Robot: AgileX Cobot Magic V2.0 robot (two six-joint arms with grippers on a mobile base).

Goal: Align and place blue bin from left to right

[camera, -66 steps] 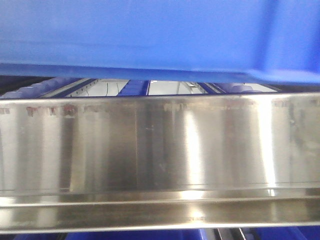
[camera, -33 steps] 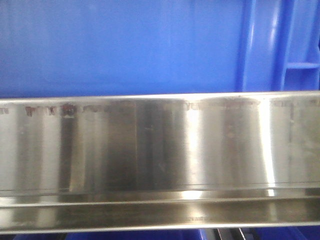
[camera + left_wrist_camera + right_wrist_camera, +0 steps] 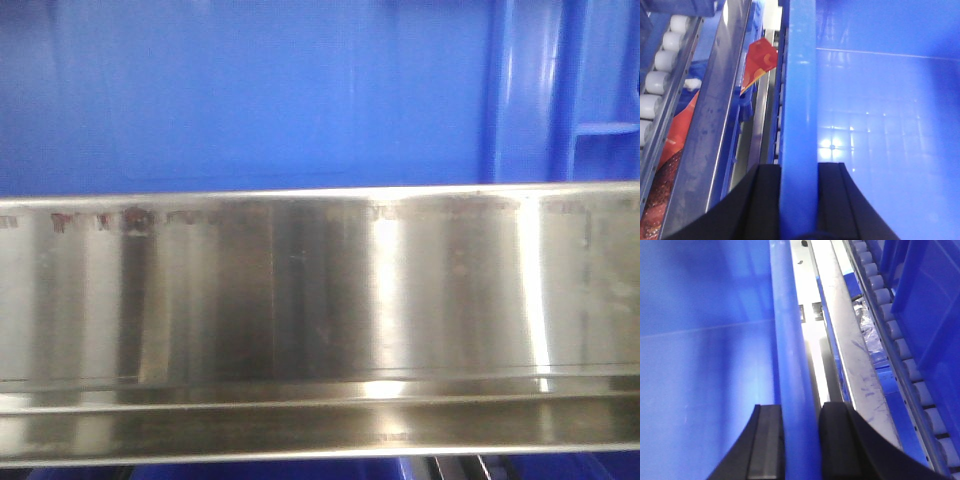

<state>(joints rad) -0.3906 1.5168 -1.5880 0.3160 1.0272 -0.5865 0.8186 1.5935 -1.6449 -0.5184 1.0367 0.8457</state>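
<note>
The blue bin [image 3: 250,90] fills the front view, its wall rising just behind the top edge of a steel panel [image 3: 300,290]. Roller tracks [image 3: 892,325] run alongside it. The left gripper [image 3: 799,200] and right gripper [image 3: 801,440] each pinch a side rim of the bin, one finger inside and one outside.

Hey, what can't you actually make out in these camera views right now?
- Front view: blue bin bottom and support, hidden behind the steel panel; rim cut off by the top edge.
- Left wrist view: red packaging, mostly hidden under the rail; the left hand covers the rim it grips.
- Right wrist view: bin interior blurred; the right hand covers the rim there.
</note>
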